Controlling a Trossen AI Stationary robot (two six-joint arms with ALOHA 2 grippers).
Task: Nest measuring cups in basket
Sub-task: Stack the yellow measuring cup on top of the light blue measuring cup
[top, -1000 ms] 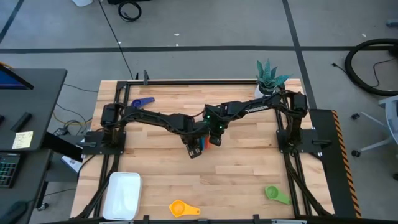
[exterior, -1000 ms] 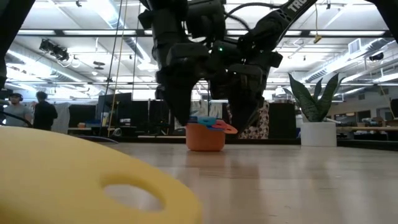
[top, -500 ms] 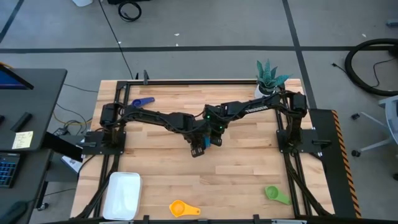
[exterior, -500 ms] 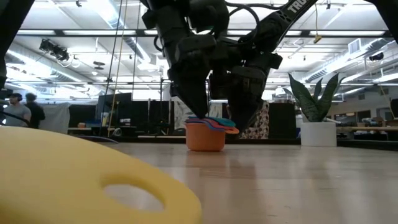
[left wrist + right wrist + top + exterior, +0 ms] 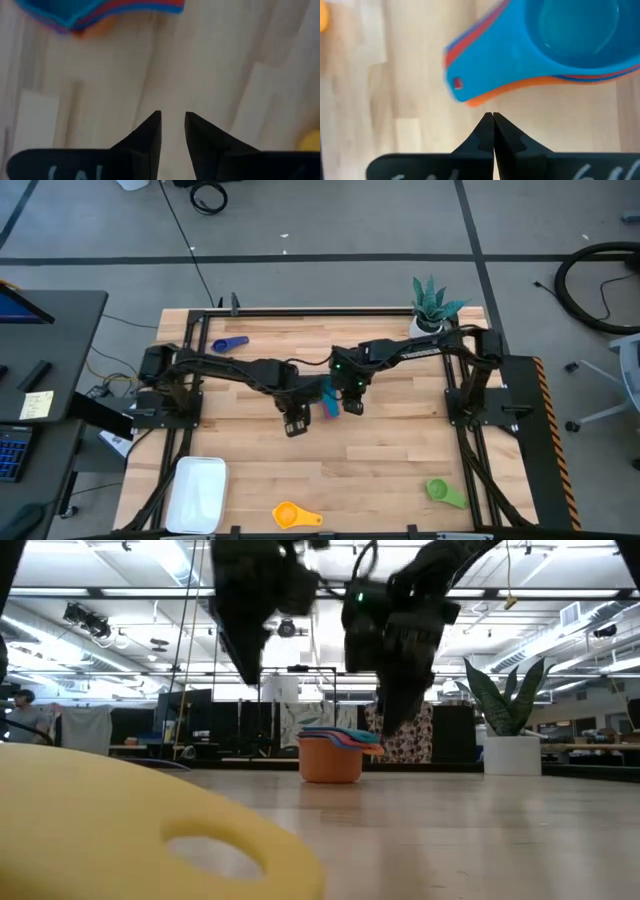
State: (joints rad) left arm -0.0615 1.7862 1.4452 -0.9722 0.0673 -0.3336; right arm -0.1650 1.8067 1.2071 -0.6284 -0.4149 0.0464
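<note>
Wooden worktop (image 5: 400, 450) is carrying a nested stack of cups (image 5: 328, 399), light blue on top, sitting between the two pincers. Left pincer (image 5: 294, 426) is hovering just beside it, fingers slightly spread. Right pincer (image 5: 353, 406) is hanging on the other side, pressed together, pinching nothing. Basket (image 5: 197, 493) is lying well apart from both.

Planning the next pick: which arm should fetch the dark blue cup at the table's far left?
Left, probably. The dark blue cup lies beside the left arm's base, and the left gripper is empty. The right gripper sits across the nested stack.
</note>
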